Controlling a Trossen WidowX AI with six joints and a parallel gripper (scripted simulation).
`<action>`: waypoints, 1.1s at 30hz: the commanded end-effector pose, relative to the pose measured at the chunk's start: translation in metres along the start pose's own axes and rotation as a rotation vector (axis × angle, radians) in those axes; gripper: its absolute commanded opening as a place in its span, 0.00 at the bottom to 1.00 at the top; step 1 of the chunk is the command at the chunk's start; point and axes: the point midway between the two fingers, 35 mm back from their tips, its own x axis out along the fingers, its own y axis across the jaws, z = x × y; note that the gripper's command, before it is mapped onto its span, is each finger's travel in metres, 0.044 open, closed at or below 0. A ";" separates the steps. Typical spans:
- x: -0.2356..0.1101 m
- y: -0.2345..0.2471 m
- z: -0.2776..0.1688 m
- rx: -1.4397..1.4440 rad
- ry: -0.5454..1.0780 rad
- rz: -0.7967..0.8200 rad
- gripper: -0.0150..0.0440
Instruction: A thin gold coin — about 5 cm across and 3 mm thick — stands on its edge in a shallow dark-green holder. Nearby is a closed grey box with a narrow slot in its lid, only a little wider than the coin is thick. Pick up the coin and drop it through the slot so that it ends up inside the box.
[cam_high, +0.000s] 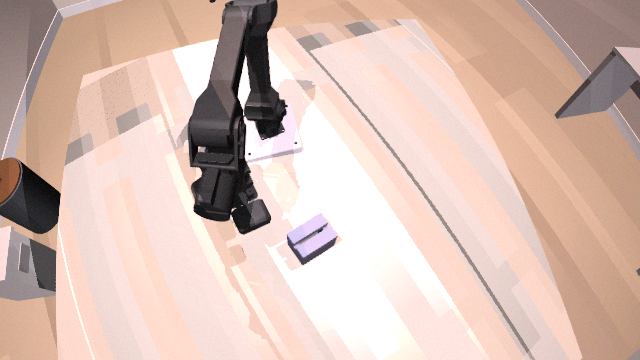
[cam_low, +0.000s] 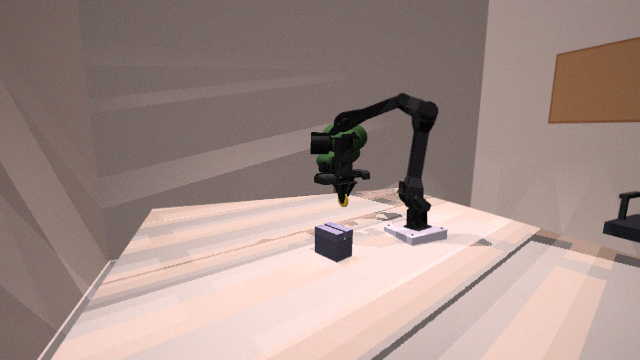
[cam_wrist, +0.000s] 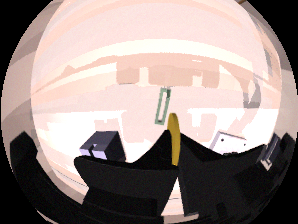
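While the black parallel-jaw claw (cam_low: 343, 196) hangs in the air, its fingers are clamped on the thin gold coin (cam_low: 343, 202), which pokes edge-down below the tips. The closed grey box (cam_low: 333, 241) sits below and slightly aside of the claw, its narrow slot (cam_high: 313, 233) running lengthwise along the lid. Under both lies a pale striped wooden table (cam_low: 210, 300), with grey walls behind.

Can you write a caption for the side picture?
The gripper holds the gold coin in the air beside the grey box.
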 end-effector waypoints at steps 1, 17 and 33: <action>-0.003 -0.001 0.003 -0.093 -0.006 0.004 0.25; -0.004 0.020 -0.008 -0.154 0.000 0.016 0.25; -0.005 0.051 -0.027 -0.141 0.003 0.015 0.25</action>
